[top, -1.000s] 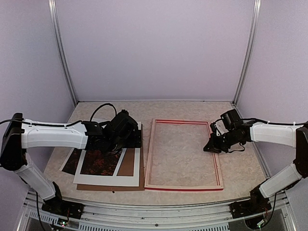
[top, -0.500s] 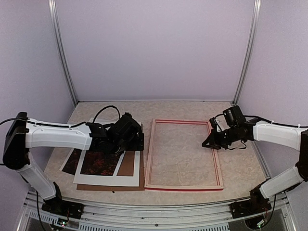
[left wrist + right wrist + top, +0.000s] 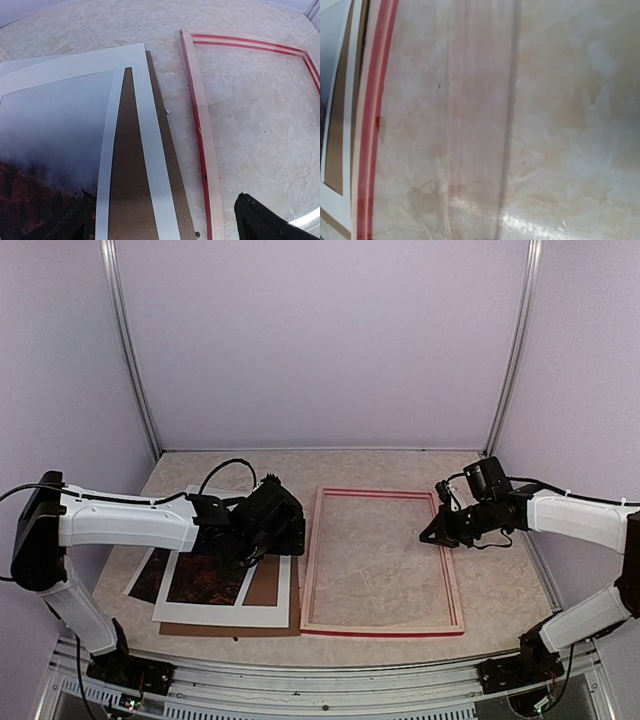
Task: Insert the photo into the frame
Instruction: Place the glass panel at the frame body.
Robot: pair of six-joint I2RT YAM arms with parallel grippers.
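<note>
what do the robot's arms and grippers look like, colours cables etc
The left arm and right arm have smooth white tubular shells, with black joints and bases. Each ends in a chunky black wrist: left gripper, right gripper. A thin black cable loops above the left wrist. The left wrist view shows matte black, wedge-shaped fingers.

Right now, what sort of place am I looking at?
Probably a robot test booth: plain lilac walls and metal posts box in one table, a left arm and right arm are bolted at its near edge, with a frame and photo laid out.
</note>
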